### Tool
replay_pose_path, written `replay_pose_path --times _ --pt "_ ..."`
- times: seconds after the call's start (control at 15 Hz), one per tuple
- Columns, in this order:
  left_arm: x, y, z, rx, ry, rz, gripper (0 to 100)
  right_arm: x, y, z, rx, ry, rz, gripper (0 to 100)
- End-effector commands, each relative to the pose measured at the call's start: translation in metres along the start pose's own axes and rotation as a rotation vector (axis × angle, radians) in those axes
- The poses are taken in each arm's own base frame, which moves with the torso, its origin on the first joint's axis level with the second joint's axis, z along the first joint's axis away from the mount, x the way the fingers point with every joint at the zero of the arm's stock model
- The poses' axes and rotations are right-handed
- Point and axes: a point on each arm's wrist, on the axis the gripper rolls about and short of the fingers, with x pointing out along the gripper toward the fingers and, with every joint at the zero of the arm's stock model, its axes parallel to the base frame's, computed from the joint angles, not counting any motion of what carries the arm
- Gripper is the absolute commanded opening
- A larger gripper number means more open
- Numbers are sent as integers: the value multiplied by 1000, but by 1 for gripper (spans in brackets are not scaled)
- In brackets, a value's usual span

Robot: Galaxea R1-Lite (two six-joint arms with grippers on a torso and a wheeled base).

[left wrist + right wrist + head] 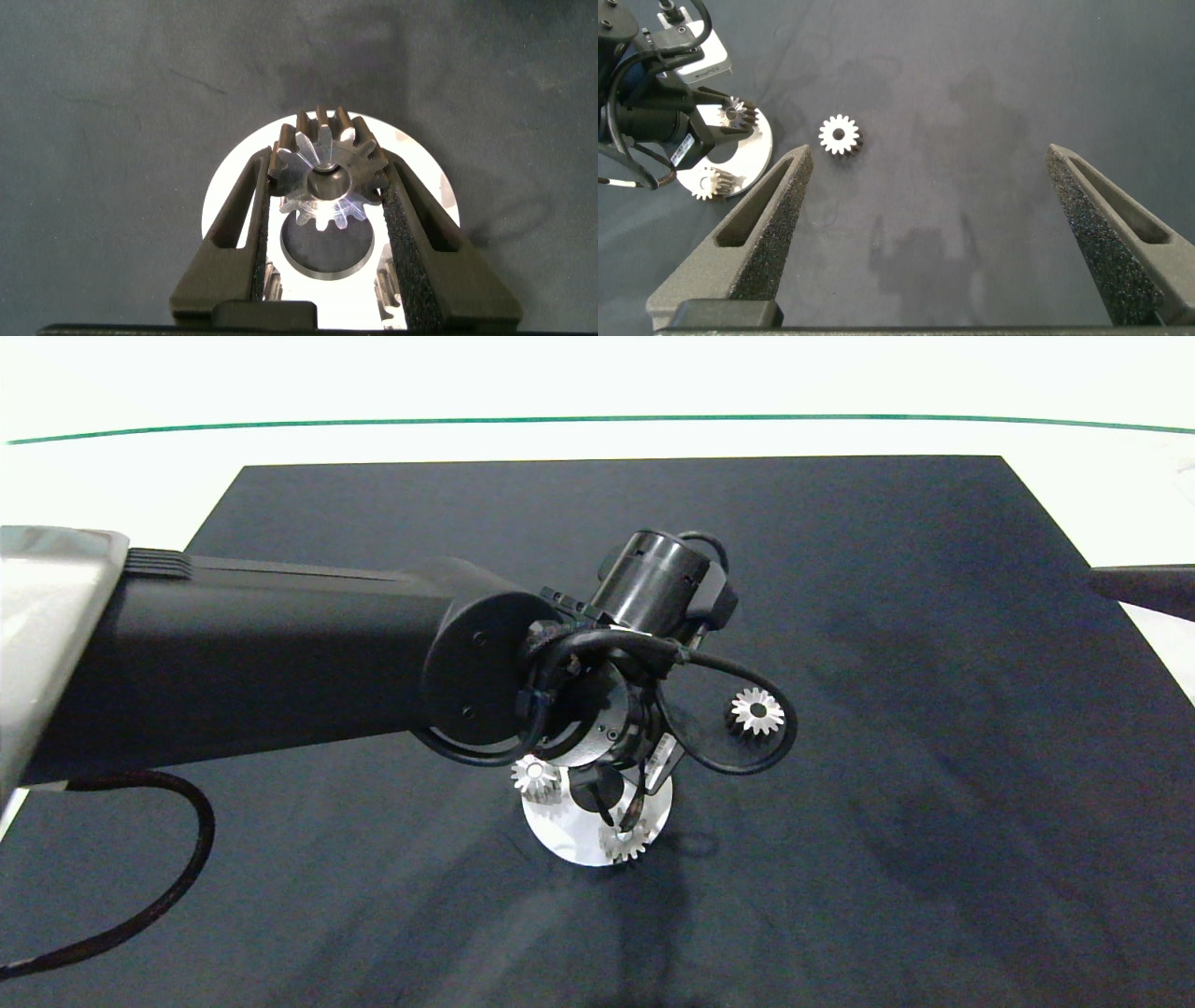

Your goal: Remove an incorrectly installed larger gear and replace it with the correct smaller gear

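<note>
One smaller gear [324, 177] sits clamped between the foam pads of the left gripper [327, 163], over the rim of the white disc [224, 191], beside its dark centre recess. It is solid metal, so stiff, smooth and probably heavy for its size. The hold across opposite teeth seems right to me, since the teeth bite into the foam. Its bore axis leans toward the wrist, not upright — I judge it must come level before seating. Farther on the dark mat [840, 569] lies the larger gear [757, 711], flat, bore up. The right gripper [929, 154] hangs wide open, well apart.
</note>
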Motion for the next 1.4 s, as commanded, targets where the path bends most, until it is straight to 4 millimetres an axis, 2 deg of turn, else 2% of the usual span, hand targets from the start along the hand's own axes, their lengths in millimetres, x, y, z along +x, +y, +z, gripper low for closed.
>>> replay_pose_path --times 0.07,0.2,0.27,1.0,1.07,1.27,1.33,1.4 --pt "1 -1 -1 4 5 0 7 0 0 0 -2 3 0 100" --pt "1 -1 -1 4 5 0 7 0 0 0 -2 3 0 100" --pt "1 -1 -1 3 6 1 100 0 0 0 -2 3 0 100" --pt "-4 4 0 -6 -5 5 100 0 0 0 -2 2 0 100" --pt "-21 17 3 -29 -38 15 100 -1 0 0 -1 0 0 100" --pt "-60 50 -8 -92 -80 56 100 -3 -1 0 -2 -4 -5 100" --pt "-70 61 -16 -188 -96 80 100 -4 -1 0 -2 -7 -10 100" --pt "-87 83 -34 -270 -94 144 100 -6 -1 1 -2 -14 -14 100"
